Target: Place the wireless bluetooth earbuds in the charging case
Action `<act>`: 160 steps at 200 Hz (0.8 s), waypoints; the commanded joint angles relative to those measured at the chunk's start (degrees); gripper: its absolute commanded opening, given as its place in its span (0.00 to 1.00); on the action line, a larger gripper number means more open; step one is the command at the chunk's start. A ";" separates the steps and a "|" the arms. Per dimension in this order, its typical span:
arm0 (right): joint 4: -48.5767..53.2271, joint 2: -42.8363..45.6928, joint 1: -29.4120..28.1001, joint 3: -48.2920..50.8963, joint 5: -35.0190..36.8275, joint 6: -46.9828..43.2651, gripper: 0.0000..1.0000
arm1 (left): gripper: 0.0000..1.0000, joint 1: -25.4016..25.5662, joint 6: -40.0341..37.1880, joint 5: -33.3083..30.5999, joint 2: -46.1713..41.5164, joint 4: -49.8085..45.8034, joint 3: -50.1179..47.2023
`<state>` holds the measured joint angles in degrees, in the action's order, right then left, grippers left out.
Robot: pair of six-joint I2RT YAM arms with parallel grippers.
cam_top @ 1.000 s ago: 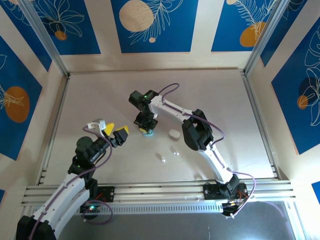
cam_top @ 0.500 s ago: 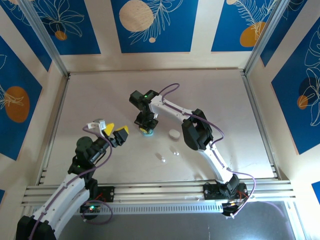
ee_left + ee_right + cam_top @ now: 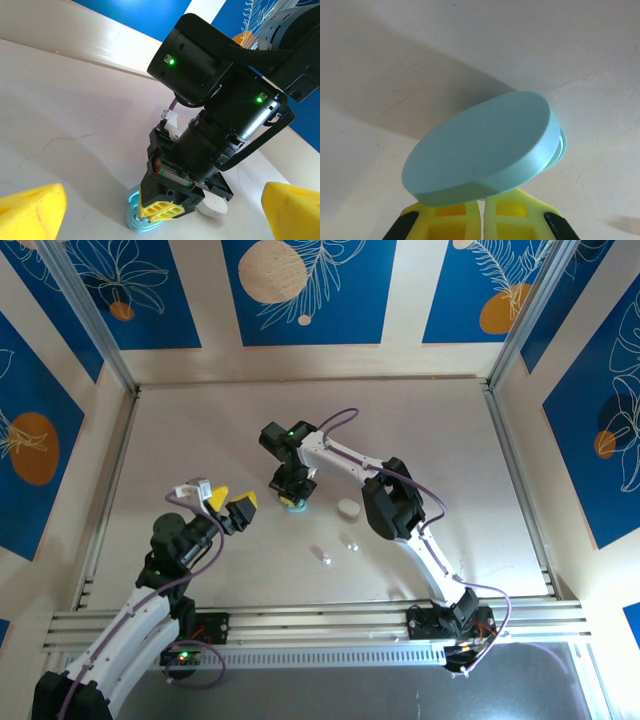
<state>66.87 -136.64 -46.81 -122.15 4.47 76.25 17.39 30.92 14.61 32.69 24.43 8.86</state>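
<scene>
Right fingers point(image 3: 515, 217) pressed together, only a thin slit showing, nothing visible between them. They sit low over the pale blue case point(image 3: 293, 505), mid-desk. From the right wrist camera the case's lid point(image 3: 480, 147) tilts up over the fingertips, with a sliver of the base showing at its right edge. I cannot tell whether the fingertips touch the lid.

White case point(image 3: 347, 507) lies just right of the blue one, apart from it.

Two earbuds point(image 3: 350, 543) and point(image 3: 327, 558) lie loose on the desk point(image 3: 450, 440), nearer me than both cases.

Left fingers point(image 3: 243, 503) spread wide, holding nothing, raised left of the blue case and pointed at it.
</scene>
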 commanded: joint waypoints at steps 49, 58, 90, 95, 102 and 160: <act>0.96 -1.44 0.22 -1.16 -1.21 1.47 0.00 | 1.00 0.30 -0.95 1.21 -0.87 0.54 0.22; 0.90 -1.44 0.22 -1.16 -1.22 1.60 0.00 | 1.00 0.31 -0.95 1.21 -0.87 0.54 0.26; 0.80 -1.60 0.20 -1.16 -1.35 1.54 0.00 | 1.00 0.31 -0.95 1.28 -0.87 0.54 0.36; 0.72 -1.70 0.21 -1.16 -1.31 1.61 0.00 | 1.00 0.36 -0.95 1.29 -0.86 0.54 0.29; 0.72 -1.72 0.22 -1.14 -1.37 1.59 0.00 | 1.00 0.35 -0.95 1.22 -0.87 0.54 0.28; 0.63 -2.10 0.24 -1.16 -1.68 1.65 0.00 | 1.00 0.36 -0.99 1.29 -0.96 0.45 0.34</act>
<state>66.22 -137.12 -46.78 -122.15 4.03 76.66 17.39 30.92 14.81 32.69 24.43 8.86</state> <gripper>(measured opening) 0.054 0.995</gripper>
